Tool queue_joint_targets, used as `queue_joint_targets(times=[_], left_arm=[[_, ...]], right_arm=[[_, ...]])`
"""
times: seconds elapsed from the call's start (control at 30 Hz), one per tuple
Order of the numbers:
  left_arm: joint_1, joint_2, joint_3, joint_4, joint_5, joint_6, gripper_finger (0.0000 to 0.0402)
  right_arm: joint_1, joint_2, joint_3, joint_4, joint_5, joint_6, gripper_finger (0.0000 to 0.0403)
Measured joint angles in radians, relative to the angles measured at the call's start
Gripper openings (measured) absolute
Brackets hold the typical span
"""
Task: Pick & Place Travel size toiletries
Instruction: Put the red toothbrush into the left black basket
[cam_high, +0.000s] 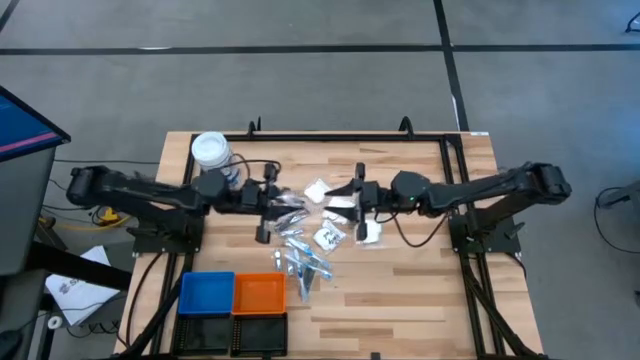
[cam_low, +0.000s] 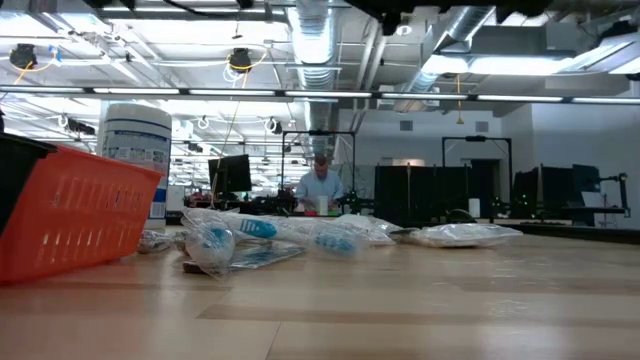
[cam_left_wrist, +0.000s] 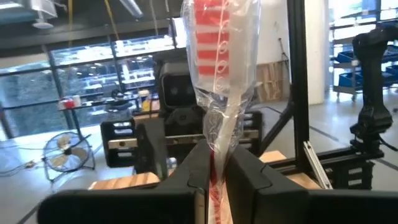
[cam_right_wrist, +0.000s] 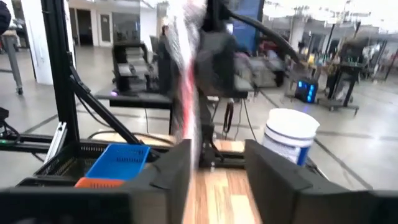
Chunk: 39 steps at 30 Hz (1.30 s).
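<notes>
A long toiletry in a clear wrapper (cam_left_wrist: 221, 56), striped red and white, hangs in the air between my two grippers over the middle of the table (cam_high: 400, 290). My left gripper (cam_left_wrist: 216, 180), coming from the table's left (cam_high: 278, 197), is shut on it. Facing it from the right, my right gripper (cam_right_wrist: 217, 168) stands open (cam_high: 345, 197). The wrapped toiletry (cam_right_wrist: 186, 81) passes close by one of its fingers (cam_right_wrist: 177, 168); I cannot tell whether they touch. More toiletries (cam_high: 305, 255) lie loose on the table below. My left gripper pinches the narrow end of the wrapper (cam_left_wrist: 219, 146) between its two fingers. The fingers come about level from the table's left. The toiletry runs upward from the fingertips, clear of the table.
A white-lidded jar (cam_high: 210, 150) stands at the far left. Blue (cam_high: 207, 292), orange (cam_high: 260, 292) and black (cam_high: 235, 330) trays sit at the near left edge. White packets (cam_high: 368, 232) and silvery tubes (cam_low: 260, 235) are strewn across the middle. A black frame (cam_high: 455, 150) edges the table.
</notes>
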Motion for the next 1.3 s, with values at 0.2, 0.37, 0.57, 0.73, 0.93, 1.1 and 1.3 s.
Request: queue_joint_targets(times=[0.2,0.37,0.57,0.73,0.93,1.1,1.3], left_arm=[[-0.183,-0.109,0.158,-0.521,-0.388,-0.034,0.0017],[-0.343,-0.035,0.370,-0.971,-0.464,-0.318,0.0017],[-0.473,0.183,0.623,-1.462,-0.368,-0.842,0.0017],[-0.519,0.388,0.806,-1.822,-0.014,-1.213,0.0017],[-0.563,0.498,0.856,-2.008,0.311,-1.396,0.0017],[-0.581,0.536,0.835,-2.005,0.440,-1.430,0.0017],[-0.652,0.582,0.793,-1.935,0.501,-1.420,0.0017]], right_arm=[[-0.017,-0.148,0.032,-0.166,0.001,-0.057,0.0233],[-0.067,-0.256,0.033,-0.277,0.004,-0.060,0.0246],[-0.123,-0.289,0.031,-0.394,0.005,-0.049,0.0240],[-0.152,-0.261,0.031,-0.386,0.004,-0.049,0.0240],[-0.158,-0.235,0.030,-0.391,0.003,-0.048,0.0240],[-0.156,-0.220,0.029,-0.415,0.003,-0.023,0.0240],[-0.156,-0.201,0.030,-0.427,0.003,-0.020,0.0240]])
